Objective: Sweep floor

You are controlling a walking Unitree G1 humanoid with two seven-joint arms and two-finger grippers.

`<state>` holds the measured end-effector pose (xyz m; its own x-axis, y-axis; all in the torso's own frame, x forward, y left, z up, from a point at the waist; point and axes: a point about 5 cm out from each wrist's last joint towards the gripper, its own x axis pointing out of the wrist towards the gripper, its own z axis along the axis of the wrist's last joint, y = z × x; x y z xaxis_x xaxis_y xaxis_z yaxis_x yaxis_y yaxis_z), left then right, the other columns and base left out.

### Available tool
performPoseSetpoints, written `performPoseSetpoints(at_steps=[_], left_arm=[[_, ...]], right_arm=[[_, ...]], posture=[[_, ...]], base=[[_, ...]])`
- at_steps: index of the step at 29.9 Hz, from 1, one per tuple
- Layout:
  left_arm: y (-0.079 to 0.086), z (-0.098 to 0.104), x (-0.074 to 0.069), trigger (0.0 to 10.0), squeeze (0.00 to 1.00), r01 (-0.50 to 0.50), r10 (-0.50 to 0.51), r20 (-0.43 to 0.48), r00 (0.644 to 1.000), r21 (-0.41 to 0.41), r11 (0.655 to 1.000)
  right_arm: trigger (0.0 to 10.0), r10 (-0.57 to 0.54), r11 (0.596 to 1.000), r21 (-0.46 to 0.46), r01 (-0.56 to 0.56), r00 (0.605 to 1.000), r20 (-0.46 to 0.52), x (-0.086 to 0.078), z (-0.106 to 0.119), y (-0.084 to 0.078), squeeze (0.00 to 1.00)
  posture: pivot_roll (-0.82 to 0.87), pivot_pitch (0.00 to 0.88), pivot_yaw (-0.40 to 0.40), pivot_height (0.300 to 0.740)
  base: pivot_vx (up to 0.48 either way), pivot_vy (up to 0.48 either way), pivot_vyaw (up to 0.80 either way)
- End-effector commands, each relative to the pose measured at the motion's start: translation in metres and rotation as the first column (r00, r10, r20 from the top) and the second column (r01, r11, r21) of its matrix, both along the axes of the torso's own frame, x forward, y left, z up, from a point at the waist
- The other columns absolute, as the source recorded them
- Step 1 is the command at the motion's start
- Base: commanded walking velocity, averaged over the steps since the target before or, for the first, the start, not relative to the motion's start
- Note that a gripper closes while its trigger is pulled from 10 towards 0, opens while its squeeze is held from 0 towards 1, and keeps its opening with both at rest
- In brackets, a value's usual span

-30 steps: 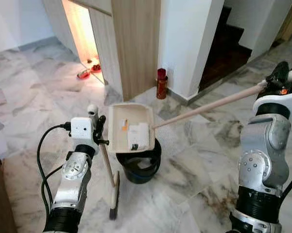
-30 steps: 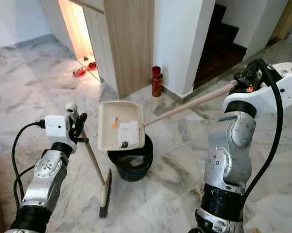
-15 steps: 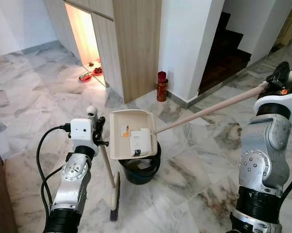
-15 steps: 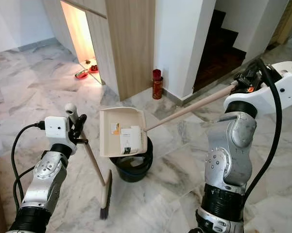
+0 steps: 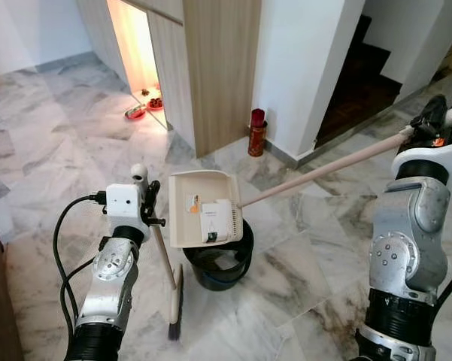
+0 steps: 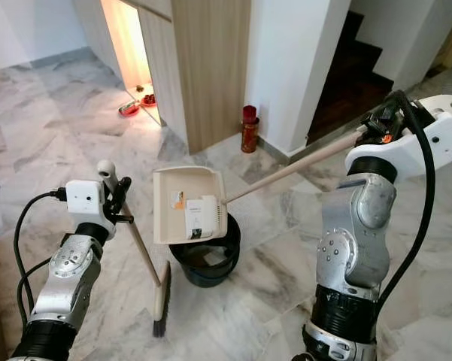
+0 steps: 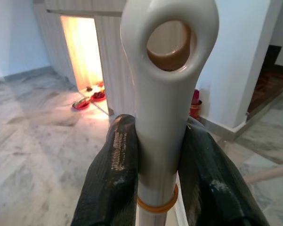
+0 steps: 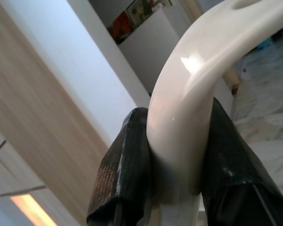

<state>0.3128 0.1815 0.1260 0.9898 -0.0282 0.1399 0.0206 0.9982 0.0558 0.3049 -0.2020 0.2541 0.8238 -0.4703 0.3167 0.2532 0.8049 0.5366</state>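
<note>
- Broom (image 5: 168,271) stood nearly upright on the marble floor (image 5: 53,150), its bristles touching the tiles just beside the black bucket (image 5: 218,267).
- Our left gripper (image 7: 161,155) pinched the broom's white handle tip between both black fingers (image 7: 114,174).
- Our right gripper (image 8: 174,160) clamped its fingers on the pale grip of the dustpan's (image 5: 204,209) long wooden handle (image 5: 323,167).
- We held the dustpan tilted over the bucket, white scraps (image 5: 214,219) lying in it.
- A red can (image 5: 256,131) stood against the white wall (image 5: 301,68).

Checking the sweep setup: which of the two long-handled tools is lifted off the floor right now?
The dustpan, held by the right gripper, hangs tilted above the black bin. The broom in the left gripper has its bristles on the floor.
</note>
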Motion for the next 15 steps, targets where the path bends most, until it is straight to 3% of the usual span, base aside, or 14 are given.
performPoseSetpoints(at_steps=[1, 7, 15], left_arm=[[-0.0070, 0.0099, 0.0023, 10.0, 0.00, 0.021, -0.021, 0.042, 0.999, 0.002, 1.000], [-0.0075, 0.0099, 0.0017, 10.0, 0.00, 0.022, -0.022, 0.044, 0.999, -0.001, 1.000], [-0.0081, 0.0089, 0.0011, 10.0, 0.00, 0.023, -0.023, 0.043, 0.999, 0.000, 1.000]], right_arm=[[10.0, -0.015, 1.000, 0.011, 0.015, 0.997, 0.073, -0.0044, 0.0138, -0.0053, 0.00], [10.0, -0.010, 1.000, 0.011, 0.009, 0.997, 0.073, -0.0045, 0.0140, -0.0051, 0.00], [10.0, 0.015, 1.000, -0.009, -0.014, 0.997, 0.072, -0.0039, 0.0147, -0.0026, 0.00]], posture=[[0.02, 0.000, 0.003, 0.740], [0.02, 0.000, 0.002, 0.740], [0.02, 0.000, 0.002, 0.740]], base=[[0.345, 0.000, 0.00], [0.330, 0.000, 0.00], [0.000, 0.000, 0.00]])
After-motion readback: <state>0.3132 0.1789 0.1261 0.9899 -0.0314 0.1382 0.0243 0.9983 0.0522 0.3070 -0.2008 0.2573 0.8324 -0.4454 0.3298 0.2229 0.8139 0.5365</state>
